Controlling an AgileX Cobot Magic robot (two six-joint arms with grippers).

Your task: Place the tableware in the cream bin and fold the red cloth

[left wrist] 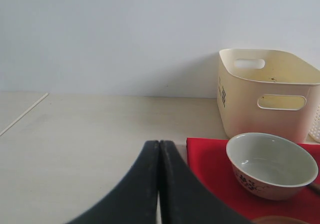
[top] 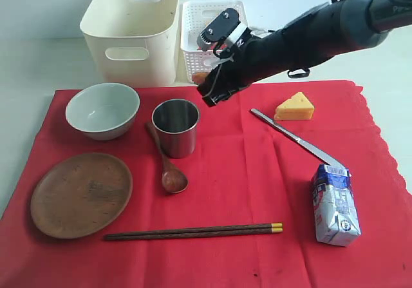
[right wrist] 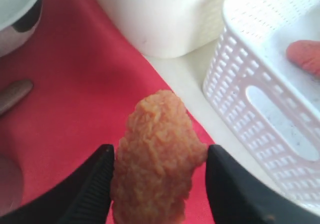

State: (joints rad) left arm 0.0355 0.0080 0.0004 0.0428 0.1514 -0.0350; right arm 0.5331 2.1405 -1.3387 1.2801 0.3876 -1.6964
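Orange, rough-crumbed and lumpy, a breaded nugget point(right wrist: 157, 159) is pinched between the smooth black jaws of the right gripper point(right wrist: 159, 171), which stand partly open and press on both its sides. It hangs over the far edge of the bright red fabric cloth point(top: 244, 172), just in front of the white lattice-walled basket point(top: 193, 56) and beside the smooth cream plastic bin point(top: 129, 49). The shiny steel cup point(top: 176, 127) stands nearest on the cloth, next to the glazed pale ceramic bowl point(top: 103, 111). The left gripper point(left wrist: 159, 149) has its jaws pressed together, holding nothing.
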